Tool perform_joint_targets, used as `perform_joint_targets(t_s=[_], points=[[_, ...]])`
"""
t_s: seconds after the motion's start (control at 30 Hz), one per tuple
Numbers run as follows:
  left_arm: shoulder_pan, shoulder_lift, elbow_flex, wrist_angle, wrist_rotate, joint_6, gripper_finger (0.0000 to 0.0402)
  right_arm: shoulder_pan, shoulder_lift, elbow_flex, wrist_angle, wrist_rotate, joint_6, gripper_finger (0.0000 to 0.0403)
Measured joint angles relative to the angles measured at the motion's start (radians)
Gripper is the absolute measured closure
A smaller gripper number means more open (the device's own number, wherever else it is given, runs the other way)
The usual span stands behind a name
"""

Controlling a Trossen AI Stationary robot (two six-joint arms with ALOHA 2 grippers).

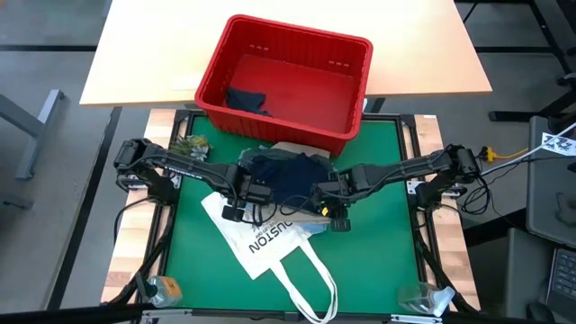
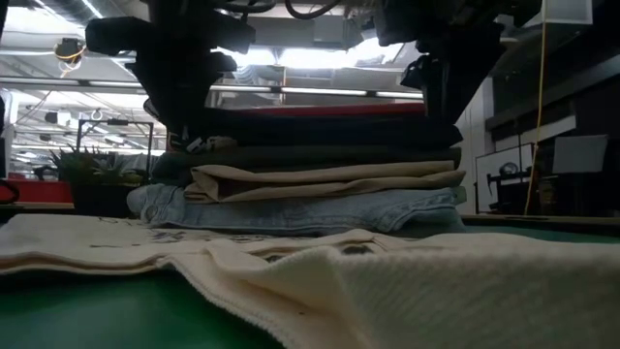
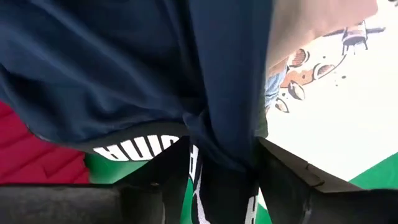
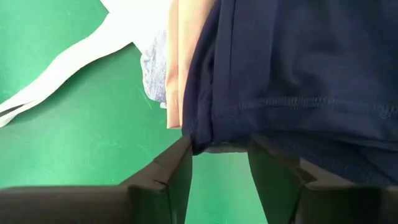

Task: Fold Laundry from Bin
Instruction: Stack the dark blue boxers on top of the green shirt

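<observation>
**Navy Shorts Set Atop Folded Stack**

Nearest in the low view, a cream tote bag (image 2: 320, 281) spread over the green worktop (image 1: 378, 234). Behind it, at frame centre, folded laundry stacked: jeans (image 2: 291, 210), beige cloth (image 2: 320, 179), then navy shorts (image 1: 288, 173) on top. Soft, light and floppy, likely best pinched at a doubled hem edge. Left claw (image 1: 238, 211) and right claw (image 1: 337, 217) reaching down from above, fingers parted astride the shorts' edges, not clamped. Farthest, upper centre, the red bin (image 1: 346, 54) holding one dark garment (image 1: 245, 98).

Both arms reach inward; left tool (image 1: 236, 212), right tool (image 1: 337, 220) (fingers parted).
</observation>
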Motion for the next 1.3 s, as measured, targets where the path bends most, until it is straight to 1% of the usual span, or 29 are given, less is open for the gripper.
perform_joint_targets(t_s=[0.1,0.23,0.37,0.53,0.77,0.9,1.03,1.13,1.3], points=[[-0.004,0.0,0.0,-0.032,0.0,-0.047,0.0223,0.0,0.0,0.0,-0.001,0.0,0.0,0.0238],[-0.019,0.0,0.0,-0.08,-0.001,-0.064,0.0221,0.0,0.0,0.005,-0.01,0.0,-0.001,0.0236],[-0.031,0.0,0.0,-0.115,0.0,-0.067,0.0221,0.0,0.002,0.048,-0.066,0.0,-0.01,0.0236],[-0.05,0.0,0.0,-0.113,-0.002,-0.067,0.0221,0.0,0.001,0.119,-0.134,0.0,-0.012,0.0237],[-0.082,-0.049,0.015,-0.106,-0.005,-0.08,0.0221,0.0,0.001,0.135,-0.033,0.01,-0.012,0.0237],[-0.103,-0.1,0.039,-0.095,-0.006,-0.101,0.0221,0.0,0.001,0.104,0.065,0.061,-0.012,0.0237],[-0.1,-0.154,0.04,-0.051,-0.012,-0.087,0.0221,0.0,0.001,0.049,0.154,0.107,-0.012,0.0237],[-0.069,-0.171,0.041,-0.006,-0.02,-0.066,0.0221,0.0,0.001,0.0,0.187,0.101,-0.012,0.0237],[0.027,-0.177,0.041,0.043,0.006,-0.068,0.0221,0.0,0.001,-0.058,0.186,0.025,0.022,0.0237]])
